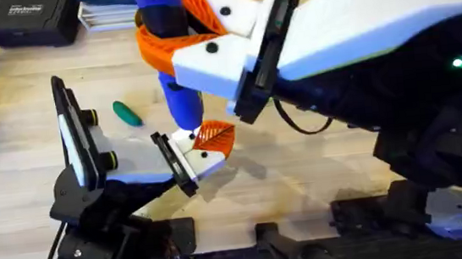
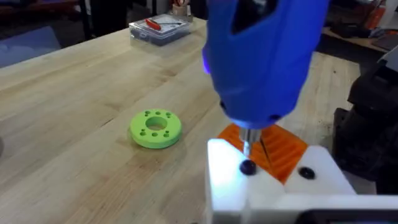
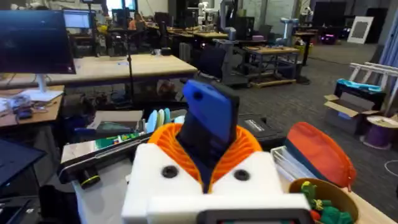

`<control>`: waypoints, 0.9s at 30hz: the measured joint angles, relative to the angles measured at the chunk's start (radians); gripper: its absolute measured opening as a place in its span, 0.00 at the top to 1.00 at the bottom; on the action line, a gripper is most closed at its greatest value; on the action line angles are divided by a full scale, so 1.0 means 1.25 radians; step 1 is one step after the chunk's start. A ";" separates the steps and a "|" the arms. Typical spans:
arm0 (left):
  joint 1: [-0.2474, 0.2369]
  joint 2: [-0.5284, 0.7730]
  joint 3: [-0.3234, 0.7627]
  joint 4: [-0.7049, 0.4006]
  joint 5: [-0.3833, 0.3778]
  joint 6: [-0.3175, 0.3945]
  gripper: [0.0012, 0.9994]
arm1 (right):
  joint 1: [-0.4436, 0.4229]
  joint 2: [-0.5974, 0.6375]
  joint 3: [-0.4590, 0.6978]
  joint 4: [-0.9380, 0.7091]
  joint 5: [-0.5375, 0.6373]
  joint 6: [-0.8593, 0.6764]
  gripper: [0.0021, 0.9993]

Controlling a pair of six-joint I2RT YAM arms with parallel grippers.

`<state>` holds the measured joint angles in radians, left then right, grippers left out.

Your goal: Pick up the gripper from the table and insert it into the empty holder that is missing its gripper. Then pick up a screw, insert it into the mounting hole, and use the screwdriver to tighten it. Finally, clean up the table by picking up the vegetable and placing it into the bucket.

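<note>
My wooden desk [image 1: 321,180] is under everything. My right jaws [image 1: 176,41] are clenched around the blue screwdriver [image 1: 179,100], standing it up with its tip on a dark screw [image 2: 247,167] in the white holder [image 1: 195,154]. My left jaws are clenched. The orange gripper [image 1: 215,135] already sits in the holder, so I think that part is done and the screw is being tightened now. The little green vegetable [image 1: 127,114] lies on the desk nearby. It must go into the bucket [image 3: 333,199] last.
</note>
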<state>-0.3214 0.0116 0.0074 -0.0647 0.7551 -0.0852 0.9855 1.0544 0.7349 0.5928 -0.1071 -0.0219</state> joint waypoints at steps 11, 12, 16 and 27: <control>0.000 0.000 0.000 0.000 0.000 0.000 1.00 | 0.002 0.024 0.000 0.014 -0.024 0.002 0.97; 0.000 0.000 0.000 0.000 0.000 0.000 1.00 | 0.002 0.024 0.000 0.014 -0.025 0.002 0.97; 0.000 0.000 0.000 0.000 0.000 0.000 1.00 | 0.002 0.024 0.000 0.015 -0.026 0.002 0.97; 0.000 0.000 0.000 0.000 0.000 0.000 1.00 | 0.002 -0.002 -0.002 0.021 -0.026 -0.024 0.97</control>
<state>-0.3214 0.0116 0.0074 -0.0647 0.7551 -0.0853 0.9878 1.0514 0.7322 0.6186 -0.1398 -0.0518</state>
